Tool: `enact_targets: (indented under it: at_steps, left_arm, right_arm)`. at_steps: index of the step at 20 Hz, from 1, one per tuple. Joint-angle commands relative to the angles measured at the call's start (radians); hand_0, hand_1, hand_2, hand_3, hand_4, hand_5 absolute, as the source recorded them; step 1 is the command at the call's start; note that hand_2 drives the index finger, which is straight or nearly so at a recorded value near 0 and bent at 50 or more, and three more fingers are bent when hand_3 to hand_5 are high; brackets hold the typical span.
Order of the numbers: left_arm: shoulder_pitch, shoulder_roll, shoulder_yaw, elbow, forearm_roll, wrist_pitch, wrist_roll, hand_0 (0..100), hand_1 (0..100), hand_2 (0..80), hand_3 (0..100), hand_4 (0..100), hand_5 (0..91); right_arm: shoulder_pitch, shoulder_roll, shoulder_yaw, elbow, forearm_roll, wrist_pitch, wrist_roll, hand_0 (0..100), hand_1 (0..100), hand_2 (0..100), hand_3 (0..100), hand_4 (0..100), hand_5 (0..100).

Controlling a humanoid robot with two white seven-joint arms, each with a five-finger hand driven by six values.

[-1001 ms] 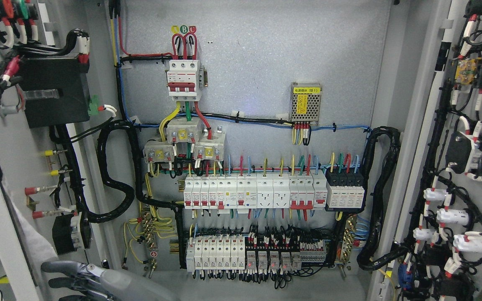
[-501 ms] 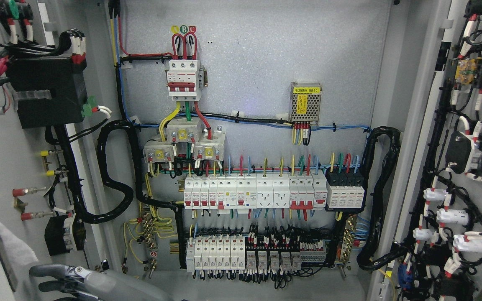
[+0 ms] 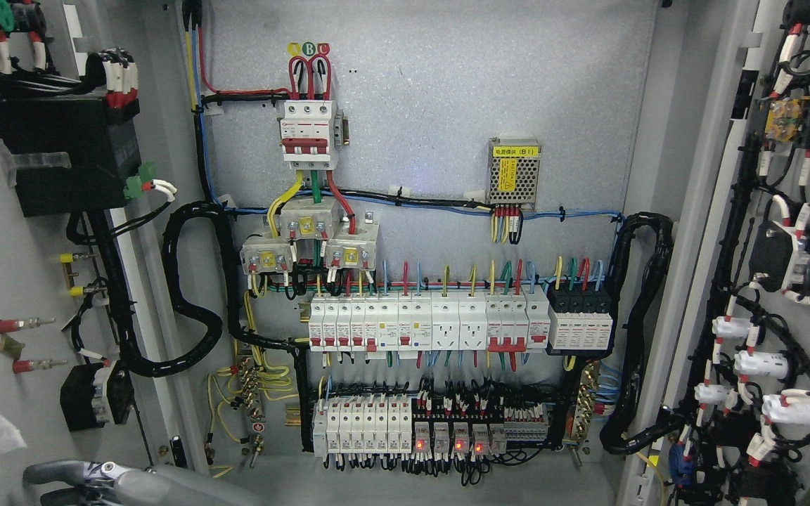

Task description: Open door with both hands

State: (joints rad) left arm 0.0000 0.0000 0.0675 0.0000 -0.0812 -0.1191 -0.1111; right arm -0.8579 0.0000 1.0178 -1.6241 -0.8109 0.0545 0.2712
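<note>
Right of the red breaker [image 3: 309,133], you'll spot the yellow "(B1)" label [image 3: 515,150]; left hand's [image 3: 88,478] grip, can't tell.

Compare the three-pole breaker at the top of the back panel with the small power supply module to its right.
The three-pole breaker is white plastic with red levers; the power supply module is a perforated metal box with a yellow label. Thick red wires loop into the breaker's top and yellow, green and red ones leave below; the module has only thin wires at its bottom edge. The breaker sits higher. Both are fixed to the grey back panel.
</note>
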Motion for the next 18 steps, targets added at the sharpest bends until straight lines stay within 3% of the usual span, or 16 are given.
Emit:
enact_targets:
  at_steps: [1, 18]
  left_arm:
    - [-0.015, 0.012, 0.000, -0.001, 0.000, -0.001, -0.001, 30, 0, 2.7, 3, 4, 0.0]
    - [-0.026, 0.011, 0.000, 0.000, 0.000, -0.001, -0.001, 30, 0, 2.7, 3, 4, 0.0]
  right_arm:
    - [-0.036, 0.000, 0.053, 0.026, -0.024, -0.001, -0.003, 22, 0, 0, 0, 0, 0]
    - [-0.131, 0.000, 0.113, 0.076, -0.123, 0.004, -0.001, 22, 0, 0, 0, 0, 0]
